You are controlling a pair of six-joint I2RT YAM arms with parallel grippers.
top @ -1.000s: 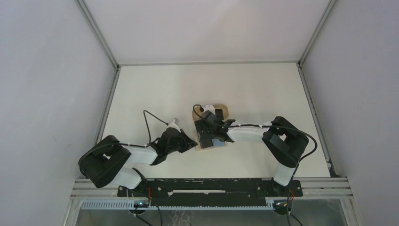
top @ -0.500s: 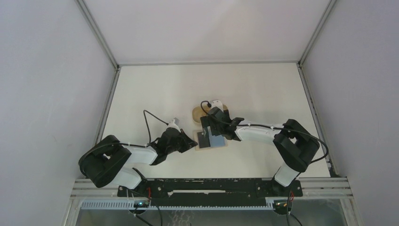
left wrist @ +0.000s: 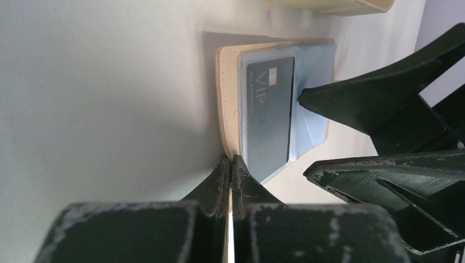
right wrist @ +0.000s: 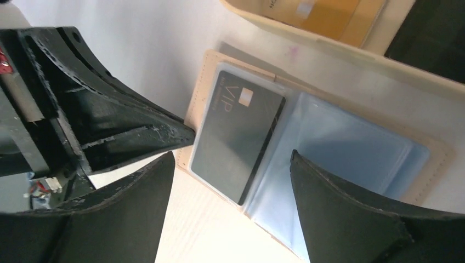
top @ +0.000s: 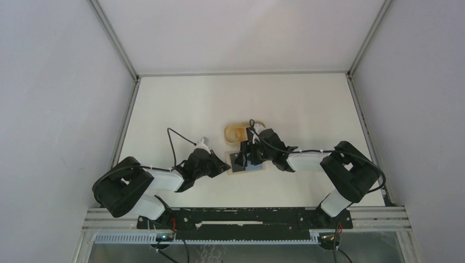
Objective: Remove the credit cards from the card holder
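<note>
tan card (right wrist: 323, 16) has been laid in the tray (right wrist: 384, 63); black card (right wrist: 238, 134) is left. right fingers (right wrist: 351, 213) are opened, left fingers (left wrist: 215, 189) closed.

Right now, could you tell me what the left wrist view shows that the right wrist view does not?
Only the left wrist view shows the left gripper with its fingertips meeting, pinched on the card holder at its edge. Only the right wrist view shows a tan card lying in the tray. Both show the card holder lying open, the black VIP card in its clear sleeve, and the right gripper open beside it.
</note>
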